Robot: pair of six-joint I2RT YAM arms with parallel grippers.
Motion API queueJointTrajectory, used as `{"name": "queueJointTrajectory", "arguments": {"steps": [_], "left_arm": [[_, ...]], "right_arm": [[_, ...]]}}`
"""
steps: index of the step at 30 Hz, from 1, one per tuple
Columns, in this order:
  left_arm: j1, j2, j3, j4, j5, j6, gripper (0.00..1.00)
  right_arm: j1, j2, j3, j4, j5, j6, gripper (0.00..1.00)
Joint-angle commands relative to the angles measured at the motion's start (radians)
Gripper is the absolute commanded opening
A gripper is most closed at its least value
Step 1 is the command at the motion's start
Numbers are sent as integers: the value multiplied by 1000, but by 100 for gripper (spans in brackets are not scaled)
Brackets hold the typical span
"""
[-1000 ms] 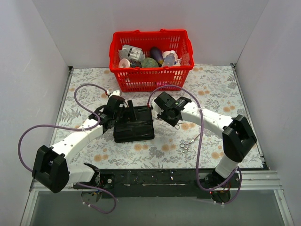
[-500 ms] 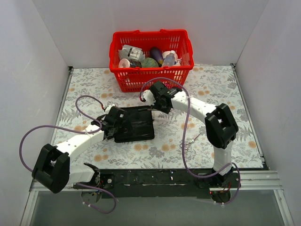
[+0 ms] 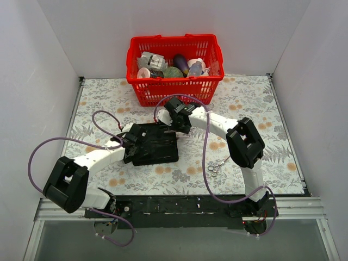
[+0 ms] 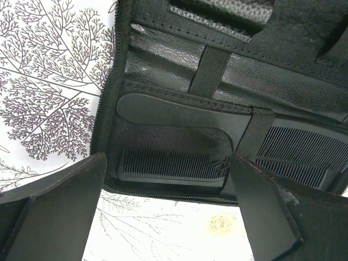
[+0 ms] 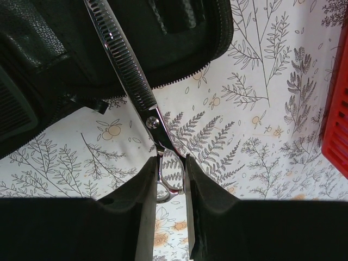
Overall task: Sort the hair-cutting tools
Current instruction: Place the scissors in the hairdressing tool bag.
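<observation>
Stowing seems the step in hand: the right fingers (image 5: 209, 217), nearly closed, pinch the thinning scissors (image 5: 130, 70) by a ring, blade over the open case's (image 3: 157, 149) 1 o'clock corner; the left fingers (image 4: 54, 217) gape empty over the pocketed comb (image 4: 174, 163) at its 8 o'clock edge. Next, I judge, the blade must slide under a strap; a second pair (image 3: 216, 167) lies at 4 o'clock. A second ago the right arm stood at 3 o'clock, clear of the case.

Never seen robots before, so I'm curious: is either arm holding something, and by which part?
The right tool pinches the silver scissors at the finger rings; the left tool is open, holding nothing.
</observation>
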Motion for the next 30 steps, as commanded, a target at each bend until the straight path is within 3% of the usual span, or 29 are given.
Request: {"name": "queueJointTrajectory", "arguments": {"steps": [1, 11, 21, 30], "left_arm": [[10, -4, 28, -27, -37, -15, 98], [51, -13, 181, -120, -98, 28, 98], [88, 111, 158, -28, -163, -29, 98], [122, 151, 212, 70, -92, -17, 98]], "right_arm": [[6, -23, 10, 0, 2, -23, 1], [11, 6, 42, 4, 27, -26, 1], [23, 91, 107, -7, 19, -20, 1], [23, 89, 99, -7, 14, -19, 1]]}}
